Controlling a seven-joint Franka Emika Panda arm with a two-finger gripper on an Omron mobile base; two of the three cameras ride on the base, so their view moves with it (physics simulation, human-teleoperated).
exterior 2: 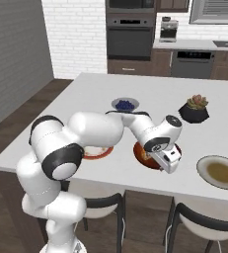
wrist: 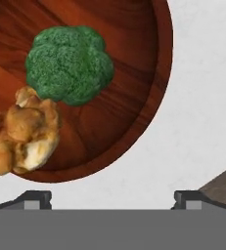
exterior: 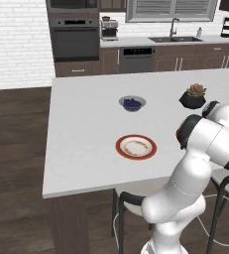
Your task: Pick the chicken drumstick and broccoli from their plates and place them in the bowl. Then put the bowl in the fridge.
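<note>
Broccoli [wrist: 69, 64] and drumstick [wrist: 22, 135] are lying touching in the bowl [wrist: 134, 93], sitting between two plates [exterior: 136, 147] [exterior 2: 222, 171].

The bowl [wrist: 134, 88] runs off the top and left edges of the hand view, so only its right and near rim show ahead of the gripper [wrist: 112, 197]. In the right base view the arm's forearm and hand cover most of the bowl [exterior 2: 141, 154]; its left part shows beside the gripper, and some of the food inside is visible there. The chicken drumstick [wrist: 21, 134] touches the left edge of the hand view. The red-rimmed plate [exterior 2: 96, 153] is mostly hidden behind the arm's elbow in the right base view. The beige plate [exterior 2: 219, 171], to the right of the gripper, is clipped by the picture's right edge. Only the finger tips [wrist: 36, 197] show, with nothing between them.
</note>
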